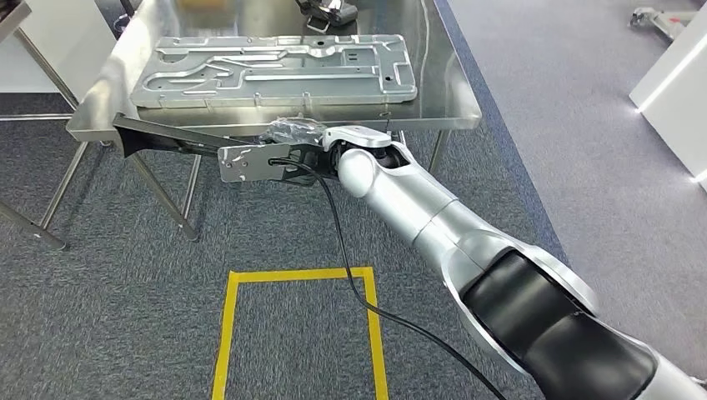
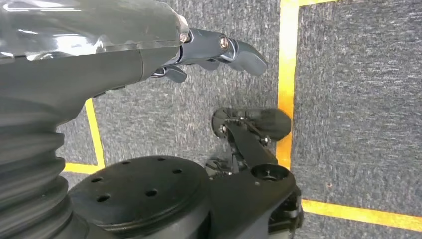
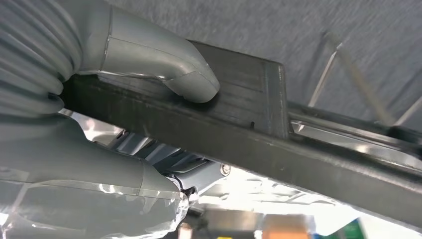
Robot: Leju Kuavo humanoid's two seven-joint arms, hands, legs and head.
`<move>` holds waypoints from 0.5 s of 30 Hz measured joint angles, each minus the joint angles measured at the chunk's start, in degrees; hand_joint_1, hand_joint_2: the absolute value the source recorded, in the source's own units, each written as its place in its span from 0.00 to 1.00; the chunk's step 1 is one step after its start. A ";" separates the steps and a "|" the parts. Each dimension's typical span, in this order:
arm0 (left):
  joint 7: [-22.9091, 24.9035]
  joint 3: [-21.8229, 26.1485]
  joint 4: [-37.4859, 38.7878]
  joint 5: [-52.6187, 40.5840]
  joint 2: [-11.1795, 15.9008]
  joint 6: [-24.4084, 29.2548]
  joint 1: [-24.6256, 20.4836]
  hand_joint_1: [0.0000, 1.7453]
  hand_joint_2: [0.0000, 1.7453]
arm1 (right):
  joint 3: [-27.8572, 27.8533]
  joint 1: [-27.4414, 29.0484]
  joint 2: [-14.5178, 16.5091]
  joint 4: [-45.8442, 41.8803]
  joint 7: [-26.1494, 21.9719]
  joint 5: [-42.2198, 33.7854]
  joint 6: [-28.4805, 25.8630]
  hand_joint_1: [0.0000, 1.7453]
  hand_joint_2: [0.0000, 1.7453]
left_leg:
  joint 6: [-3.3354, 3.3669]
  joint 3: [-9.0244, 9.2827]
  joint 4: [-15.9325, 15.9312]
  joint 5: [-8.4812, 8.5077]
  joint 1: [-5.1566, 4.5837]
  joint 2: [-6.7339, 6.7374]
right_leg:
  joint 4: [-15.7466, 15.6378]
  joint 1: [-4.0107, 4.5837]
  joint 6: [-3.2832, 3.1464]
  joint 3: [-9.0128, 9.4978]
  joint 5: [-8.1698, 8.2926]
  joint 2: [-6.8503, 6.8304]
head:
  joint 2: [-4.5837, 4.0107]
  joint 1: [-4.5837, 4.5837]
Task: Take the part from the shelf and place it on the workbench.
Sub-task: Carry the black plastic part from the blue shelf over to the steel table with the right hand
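The part is a long dark metal bar (image 1: 162, 138), held level along the front edge of the steel workbench (image 1: 454, 98). Its far end reaches the bench's front left corner. My right hand (image 1: 292, 140) grips the bar's near end. In the right wrist view the thumb (image 3: 171, 69) presses on the bar (image 3: 259, 134) and the darker fingers (image 3: 164, 157) wrap the opposite side. Whether the bar touches the bench edge I cannot tell. My left hand (image 2: 214, 52) hangs over the carpet with its fingers extended and nothing in them.
A large stamped grey metal panel (image 1: 275, 71) covers much of the workbench top, with a black object (image 1: 329, 10) behind it. Bench legs (image 1: 167, 196) stand below. A yellow tape square (image 1: 300, 275) marks the carpet. White furniture (image 1: 675, 83) stands at the right.
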 joint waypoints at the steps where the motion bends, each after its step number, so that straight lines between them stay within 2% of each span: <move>1: -0.07 0.01 0.00 0.02 -0.05 0.00 0.03 0.00 1.00 | -0.66 -0.13 -0.73 -0.83 0.07 0.27 -0.48 1.00 1.00 | 0.46 0.23 -0.05 0.23 0.04 -0.05 | 0.19 -0.02 0.36 0.12 -0.17 -0.05 | 0.00 0.01; 3: -0.26 0.02 0.01 -0.06 -0.13 0.01 0.16 0.00 1.00 | -2.34 -0.42 -2.28 -2.78 -0.46 1.99 -2.10 1.00 1.00 | 1.24 0.93 -0.23 -0.06 0.03 -0.10 | 2.83 -0.20 0.93 -0.98 -1.10 -0.19 | 0.00 0.01; 4: -0.41 0.03 0.01 -0.19 -0.14 -0.01 0.19 0.00 1.00 | -3.22 -0.53 -3.22 -3.85 -1.06 3.64 -3.28 1.00 1.00 | 1.57 1.22 -0.33 -0.22 -0.02 -0.11 | 5.87 -0.30 1.11 -2.69 -2.19 -0.26 | 0.00 0.01; 6: -0.75 0.04 0.01 -0.51 -0.15 -0.12 0.16 0.00 1.00 | -4.66 -0.63 -5.19 -5.83 -2.86 7.11 -4.83 1.00 1.00 | 2.09 1.69 -0.33 -0.76 -0.26 -0.17 | 13.59 -0.33 1.27 -7.55 -5.00 -0.30 | 0.00 0.01; 7: -0.91 0.04 0.01 -0.65 -0.15 -0.22 0.15 0.00 1.00 | -5.14 -0.58 -6.15 -6.60 -3.91 8.37 -4.80 1.00 1.00 | 2.26 2.02 -0.33 -1.08 -0.41 -0.23 | 16.26 -0.32 1.27 -9.57 -5.71 -0.30 | 0.00 0.01; 8: -1.03 0.04 0.01 -0.72 -0.15 -0.32 0.17 0.00 1.00 | -5.50 -0.50 -7.05 -7.24 -4.97 9.19 -4.32 1.00 1.00 | 2.38 2.48 -0.33 -1.45 -0.61 -0.31 | 16.96 -0.25 1.13 -10.70 -5.25 -0.30 | 0.00 0.01; 9: -1.13 0.04 0.01 -0.79 -0.15 -0.40 0.22 0.00 1.00 | -5.78 -0.43 -7.81 -7.73 -5.90 9.72 -3.69 1.00 1.00 | 2.46 3.04 -0.33 -1.84 -0.85 -0.40 | 15.50 -0.11 0.79 -10.75 -3.59 -0.31 | 0.00 0.01; 10: -1.21 0.04 0.01 -0.86 -0.15 -0.51 0.26 0.00 1.00 | -5.99 -0.41 -8.46 -8.12 -6.65 10.19 -3.21 1.00 1.00 | 2.51 3.69 -0.35 -2.27 -1.13 -0.44 | 12.13 0.15 0.17 -9.86 -0.97 -0.32 | 0.00 0.01; 11: -1.27 0.04 0.02 -0.92 -0.22 -0.61 0.33 0.00 1.00 | -6.17 -0.44 -8.93 -8.44 -7.23 10.62 -2.84 1.00 1.00 | 2.56 4.27 -0.40 -2.71 -1.33 -0.43 | 7.85 0.62 -0.73 -8.55 1.87 -0.37 | 0.00 0.01; 12: -1.34 0.05 0.04 -0.97 -0.27 -0.71 0.34 0.00 1.00 | -6.28 -0.52 -9.28 -8.63 -7.73 11.02 -2.47 1.00 1.00 | 2.50 4.73 -0.48 -3.08 -1.53 -0.39 | 4.21 1.05 -1.52 -7.32 3.61 -0.43 | 0.00 -0.01; 13: -1.39 0.05 0.07 -1.03 -0.34 -0.83 0.23 0.00 1.00 | -6.33 -0.60 -9.47 -8.75 -8.22 11.37 -2.00 1.00 1.00 | 2.37 5.00 -0.59 -3.40 -1.63 -0.31 | 1.64 1.43 -2.12 -6.39 4.62 -0.48 | 0.00 -0.02; 15: -1.46 0.07 0.11 -1.17 -0.40 -1.01 -0.09 0.00 1.00 | -6.34 -0.61 -9.68 -8.82 -9.38 11.82 -0.26 1.00 1.00 | 1.91 5.44 -0.51 -3.54 -1.69 -0.15 | -0.11 1.75 -2.59 -5.54 4.53 -0.55 | 0.00 -0.03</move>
